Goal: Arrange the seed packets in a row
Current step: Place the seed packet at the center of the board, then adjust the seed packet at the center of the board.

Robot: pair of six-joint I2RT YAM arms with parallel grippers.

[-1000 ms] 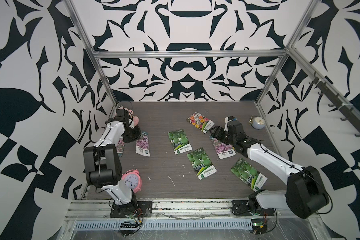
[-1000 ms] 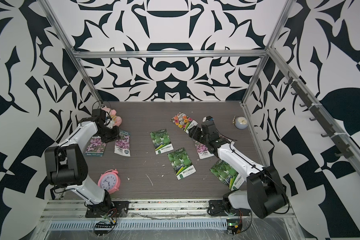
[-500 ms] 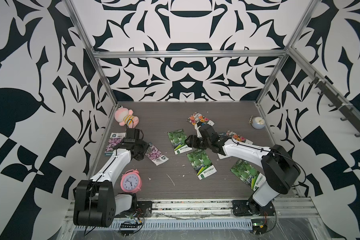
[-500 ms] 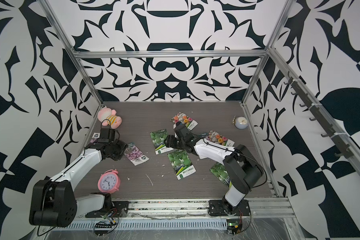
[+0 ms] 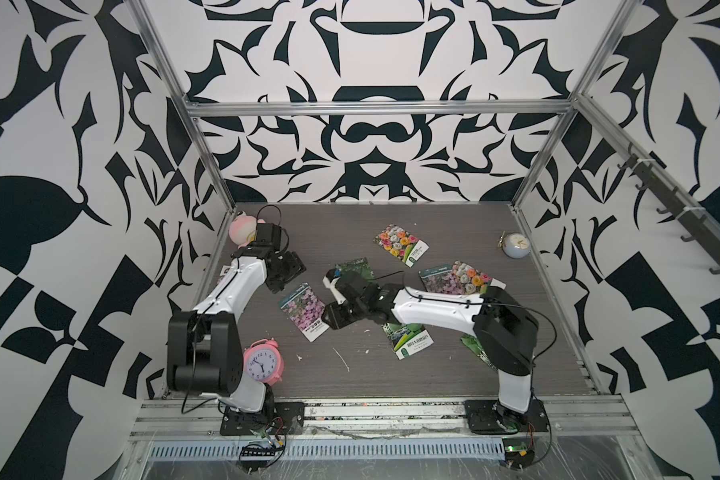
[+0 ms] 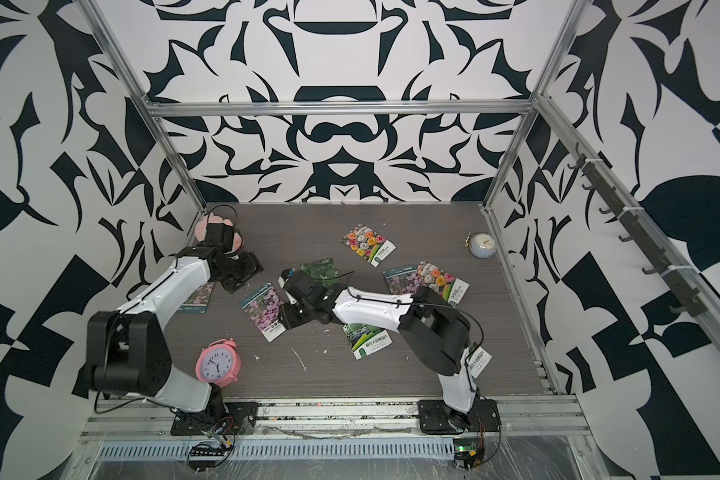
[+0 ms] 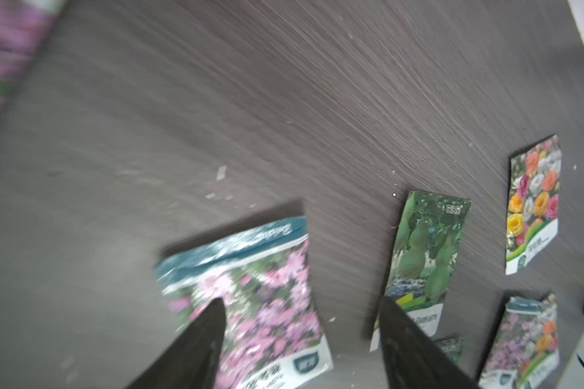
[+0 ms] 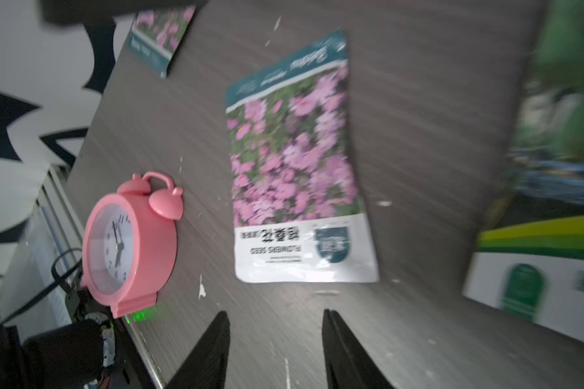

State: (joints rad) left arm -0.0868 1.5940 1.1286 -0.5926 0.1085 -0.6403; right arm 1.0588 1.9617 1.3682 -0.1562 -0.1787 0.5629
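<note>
Several flat glossy seed packets lie scattered across the grey wood-grain desk, no row yet, as I hold my left gripper and right gripper, jaws apart and empty, flanking the purple-flowered packet second from the desk's left edge, apparently to straighten it.
</note>
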